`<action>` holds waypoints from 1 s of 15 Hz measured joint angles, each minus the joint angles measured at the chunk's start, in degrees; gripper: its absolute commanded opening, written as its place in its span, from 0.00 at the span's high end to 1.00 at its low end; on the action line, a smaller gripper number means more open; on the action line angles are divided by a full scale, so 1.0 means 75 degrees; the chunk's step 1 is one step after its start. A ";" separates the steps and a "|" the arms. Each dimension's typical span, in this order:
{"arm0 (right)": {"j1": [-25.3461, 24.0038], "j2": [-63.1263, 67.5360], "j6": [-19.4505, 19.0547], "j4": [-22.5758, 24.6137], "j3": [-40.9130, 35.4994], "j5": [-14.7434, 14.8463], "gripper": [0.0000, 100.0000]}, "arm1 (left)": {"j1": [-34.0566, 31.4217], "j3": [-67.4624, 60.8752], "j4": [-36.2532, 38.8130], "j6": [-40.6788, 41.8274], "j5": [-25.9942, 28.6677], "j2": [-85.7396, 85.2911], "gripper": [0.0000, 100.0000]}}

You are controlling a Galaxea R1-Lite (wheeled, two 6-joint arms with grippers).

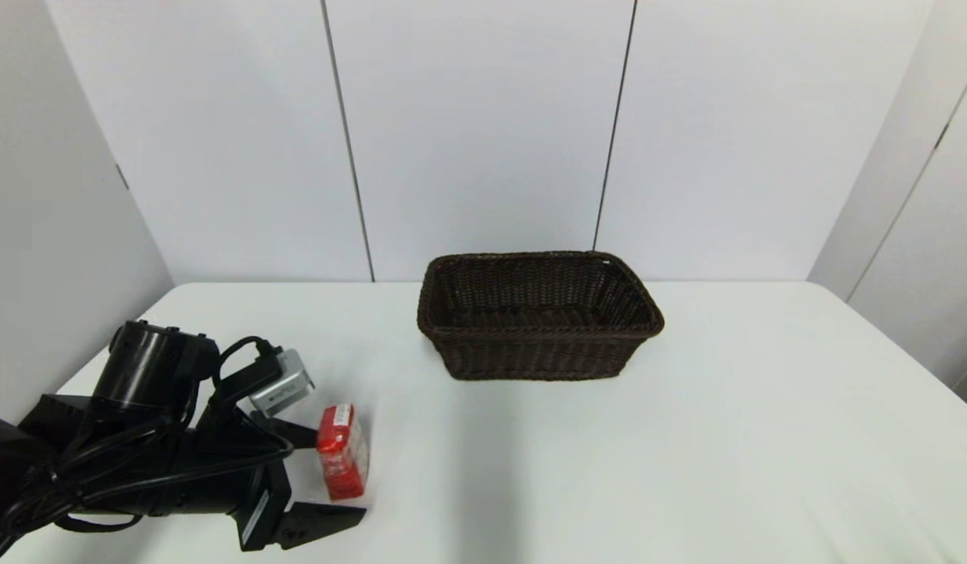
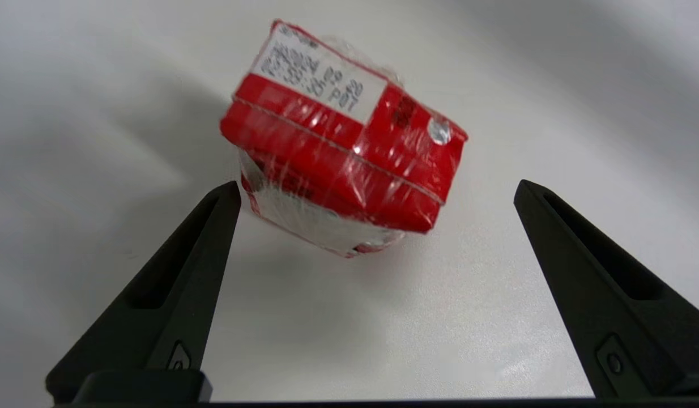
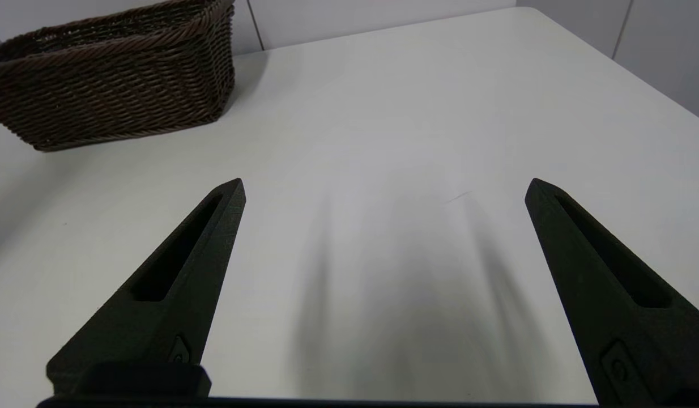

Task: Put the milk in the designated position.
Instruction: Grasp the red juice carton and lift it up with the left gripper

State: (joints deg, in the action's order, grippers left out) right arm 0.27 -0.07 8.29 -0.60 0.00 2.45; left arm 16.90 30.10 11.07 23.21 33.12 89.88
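The milk (image 1: 342, 450), a small red carton wrapped in clear film with a white date label on top, stands on the white table at the near left. My left gripper (image 1: 339, 474) is open, with the carton not yet between its fingers. In the left wrist view the milk (image 2: 341, 141) sits just beyond the fingertips (image 2: 227, 198), and one tip is very close to its lower edge. Nothing on the tabletop marks the designated position. My right gripper (image 3: 383, 181) is open over bare table with nothing between its fingers; the head view does not show it.
A dark brown wicker basket (image 1: 538, 313) stands at the middle back of the table, and it shows as the basket (image 3: 111, 73) in the right wrist view. White wall panels rise behind the table. The table's left edge runs close behind the left arm.
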 measured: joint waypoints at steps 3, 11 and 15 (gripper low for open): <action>0.0000 0.0000 0.0000 -0.0003 0.0000 0.0000 0.00 | -0.0002 0.0047 -0.0015 -0.0016 -0.0011 0.0003 0.00; -0.0003 0.0000 -0.0003 0.0000 0.0000 0.0000 0.00 | -0.0002 0.0330 -0.0015 0.0003 -0.0010 0.0262 1.00; 0.0000 0.0000 0.0000 -0.0003 0.0000 0.0000 0.00 | 0.0007 0.0517 -0.0018 0.0003 -0.0007 0.0390 1.00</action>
State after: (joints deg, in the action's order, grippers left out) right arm 0.27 -0.07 8.29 -0.62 0.00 2.45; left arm 16.94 33.98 10.93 23.24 33.07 92.81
